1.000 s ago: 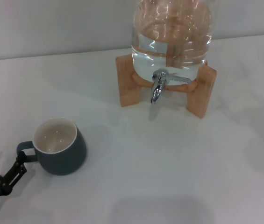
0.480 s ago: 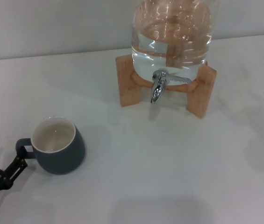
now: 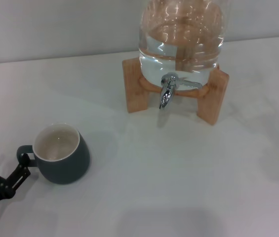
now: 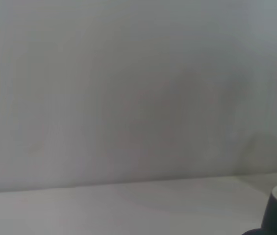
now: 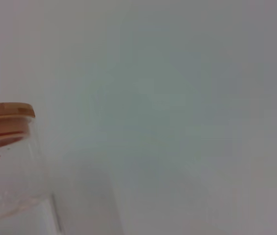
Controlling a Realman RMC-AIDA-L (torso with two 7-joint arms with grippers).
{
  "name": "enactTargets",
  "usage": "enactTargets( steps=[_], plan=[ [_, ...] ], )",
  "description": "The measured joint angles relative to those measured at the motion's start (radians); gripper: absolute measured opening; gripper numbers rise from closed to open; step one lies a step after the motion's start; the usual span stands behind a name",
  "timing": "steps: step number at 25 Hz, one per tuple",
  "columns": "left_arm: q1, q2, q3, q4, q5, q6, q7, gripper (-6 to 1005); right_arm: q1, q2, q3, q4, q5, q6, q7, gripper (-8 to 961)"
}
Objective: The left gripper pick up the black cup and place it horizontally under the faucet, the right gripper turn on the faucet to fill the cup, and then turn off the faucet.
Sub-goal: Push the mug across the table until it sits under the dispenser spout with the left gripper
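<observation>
Left gripper (image 3: 5,168): fingers spread, just at the handle, 9 o'clock of black cup (image 3: 60,155).
Faucet (image 3: 167,92): at 1 o'clock, well apart.

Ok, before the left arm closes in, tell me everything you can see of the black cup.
The black cup is a squat, rounded mug, dark charcoal outside and cream-white inside, ceramic by its look. It stands upright on the white table, empty as far as can be seen, well short of the faucet. Its small loop handle points toward the left gripper, whose open fingers sit right at the handle.
</observation>
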Motion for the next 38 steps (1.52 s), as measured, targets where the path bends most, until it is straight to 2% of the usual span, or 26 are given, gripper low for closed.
enactTargets(
  steps=[38],
  plan=[
    [-0.030,-0.001,0.002,-0.001,-0.020,0.049,-0.007,802,-0.011,0.001,0.010,0.000,0.000,0.006,0.000,843]
  ],
)
